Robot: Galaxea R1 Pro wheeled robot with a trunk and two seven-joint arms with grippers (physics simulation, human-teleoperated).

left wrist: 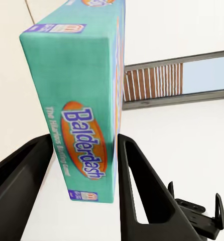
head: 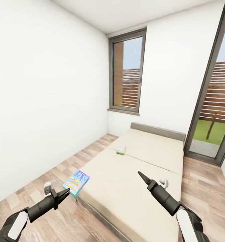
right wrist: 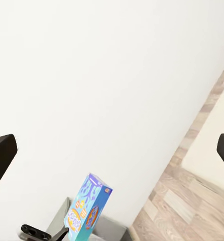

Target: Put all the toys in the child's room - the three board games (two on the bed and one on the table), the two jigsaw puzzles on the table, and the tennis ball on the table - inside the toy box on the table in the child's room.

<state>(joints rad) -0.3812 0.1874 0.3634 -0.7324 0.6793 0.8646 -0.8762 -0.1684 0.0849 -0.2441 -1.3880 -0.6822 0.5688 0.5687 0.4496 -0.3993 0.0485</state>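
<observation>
Head view: we stand at the foot of the large low bed with plain beige mattress [head: 139, 174] in the white-walled child's room. Left tool [head: 63, 194] pinches the flat light blue Balderdash board game box [head: 76, 182] by one edge, box lifted just off the mattress corner, over the wood-plank floor [head: 75, 158]. Left wrist view confirms it: teal box edge [left wrist: 79, 100] sits between the two black fingers [left wrist: 137, 186], one finger tight against it, the other apparently a touch off. Right tool [head: 141, 176] hangs over the mattress holding nothing; right wrist view shows its fingers spread wide, and the same blue box [right wrist: 87, 211] far off.

Second small green-edged game box with white colourful cover [head: 121, 150] lies on the mattress well up toward the low grey headboard [head: 157, 130], untouched.

Step, as we judge: first bed game grasped, second not yet picked. Next move calls for either reaching the right tool far up the bed for the green-edged box, or turning the base away toward the bench. Grip on a thin edge looks slip-prone.

Toy box: contents unknown to us.
</observation>
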